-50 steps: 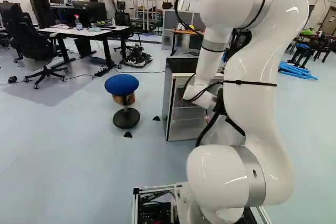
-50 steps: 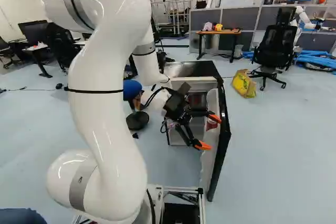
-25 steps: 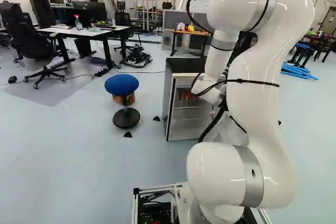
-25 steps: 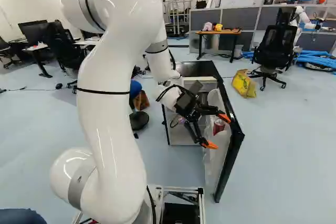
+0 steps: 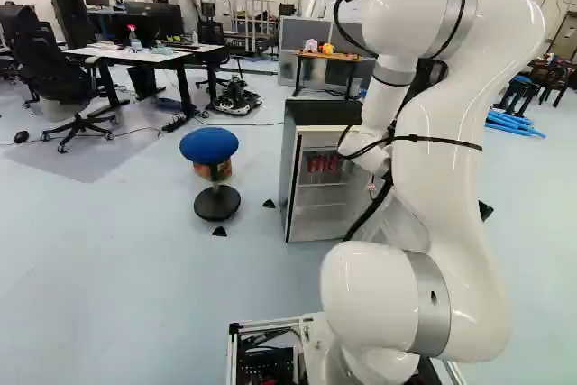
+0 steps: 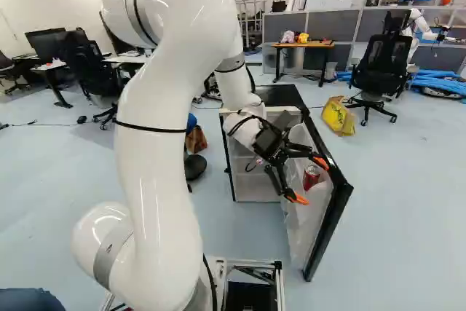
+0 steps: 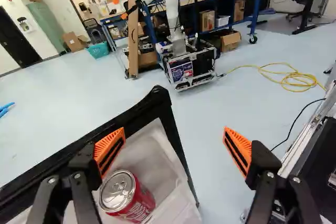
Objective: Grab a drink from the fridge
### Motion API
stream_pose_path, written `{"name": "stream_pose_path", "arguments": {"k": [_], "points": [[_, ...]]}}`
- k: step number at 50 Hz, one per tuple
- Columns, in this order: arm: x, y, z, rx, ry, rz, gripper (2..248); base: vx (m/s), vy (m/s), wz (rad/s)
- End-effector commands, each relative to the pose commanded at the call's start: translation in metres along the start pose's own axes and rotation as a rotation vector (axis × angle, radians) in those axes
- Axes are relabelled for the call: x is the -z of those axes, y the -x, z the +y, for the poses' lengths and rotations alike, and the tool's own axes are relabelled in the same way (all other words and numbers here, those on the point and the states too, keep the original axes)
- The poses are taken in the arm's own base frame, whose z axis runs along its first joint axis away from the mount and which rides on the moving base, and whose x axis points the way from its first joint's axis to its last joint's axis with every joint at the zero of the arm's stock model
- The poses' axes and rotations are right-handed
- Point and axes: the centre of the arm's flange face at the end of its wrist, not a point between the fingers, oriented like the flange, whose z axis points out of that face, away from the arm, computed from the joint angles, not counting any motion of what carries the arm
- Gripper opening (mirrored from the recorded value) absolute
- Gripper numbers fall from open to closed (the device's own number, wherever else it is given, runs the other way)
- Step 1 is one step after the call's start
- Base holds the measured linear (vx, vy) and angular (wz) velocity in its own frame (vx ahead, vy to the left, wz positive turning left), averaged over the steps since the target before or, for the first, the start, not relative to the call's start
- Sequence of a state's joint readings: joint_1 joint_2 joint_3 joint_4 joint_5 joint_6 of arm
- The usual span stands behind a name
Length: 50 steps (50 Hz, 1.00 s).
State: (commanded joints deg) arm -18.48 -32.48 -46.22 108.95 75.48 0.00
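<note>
In the right base view my gripper (image 6: 313, 181) reaches over the inner side of the swung-out fridge door (image 6: 329, 221). A red can (image 6: 310, 178) sits in the door's pale liner. In the wrist view the gripper (image 7: 174, 145) stands wide open with nothing gripped; one finger is over the door, the other over the floor. The can (image 7: 137, 204) is upright beside the door-side finger, its top showing. The left base view shows the small fridge (image 5: 306, 207) with red cans (image 5: 323, 163) on an upper shelf; my arm hides its right part and the gripper.
A blue stool (image 5: 209, 145) stands left of the fridge. Beyond the fridge are a yellow bag (image 6: 338, 116) and a black office chair (image 6: 381, 71). The wrist view shows another robot (image 7: 176, 19) by blue shelving and a yellow cable (image 7: 294, 77) on the floor.
In the right base view my arm and open gripper have moved rightward, and the fridge door has swung wider. Fridge cans have come into sight in the left base view. The base has stayed put.
</note>
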Motion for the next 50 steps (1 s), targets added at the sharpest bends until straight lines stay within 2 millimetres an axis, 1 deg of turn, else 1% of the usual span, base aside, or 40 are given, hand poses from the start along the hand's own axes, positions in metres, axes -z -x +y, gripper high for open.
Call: {"name": "stream_pose_path", "arguments": {"k": [50], "points": [[-0.005,0.009,-0.059,-0.078,-0.031,-0.057,247,0.0,0.0,0.0]]}}
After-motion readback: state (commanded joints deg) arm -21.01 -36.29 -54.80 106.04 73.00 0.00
